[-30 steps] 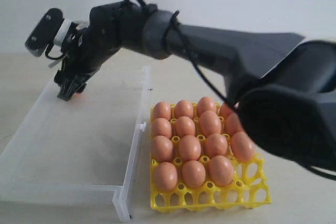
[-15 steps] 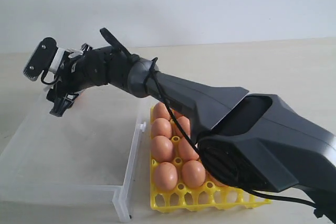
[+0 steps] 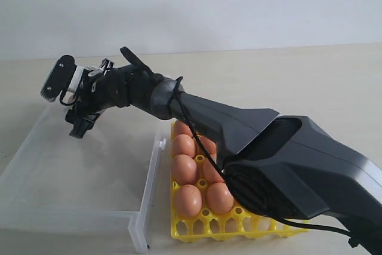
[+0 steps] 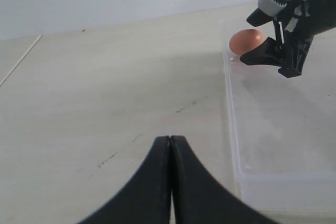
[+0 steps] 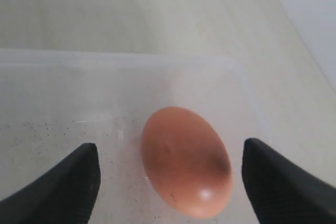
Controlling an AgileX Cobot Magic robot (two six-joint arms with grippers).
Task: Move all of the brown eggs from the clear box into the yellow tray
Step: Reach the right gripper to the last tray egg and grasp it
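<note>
Pale counter (image 3: 334, 88) runs back to a plain white wall (image 3: 239, 4). Nearest me, my left fingers (image 4: 170, 141) are pressed together tip to tip with nothing between them. They hang over bare counter, just outside the long wall of the clear box (image 3: 146, 195).

At the front of the exterior view sits the yellow tray (image 3: 197, 228), right beside the box. Brown eggs (image 3: 188, 200) stand in its cups. I can see about six of them, because my right arm (image 3: 286, 165) stretches across the tray and hides the others. The front row of cups that I can see is bare.

The box floor looks bare from its near end almost to its far end. Near the far wall lies a lone brown egg (image 5: 186, 161) on its side on the plastic.

My right fingers (image 3: 81, 127) are there too, spread most of the way and holding nothing. In the right wrist view the egg sits between the two tips, a little closer to one than the other. There is a clear gap on each side, and neither tip touches the shell. From the exterior view the egg is hidden behind that hand.
</note>
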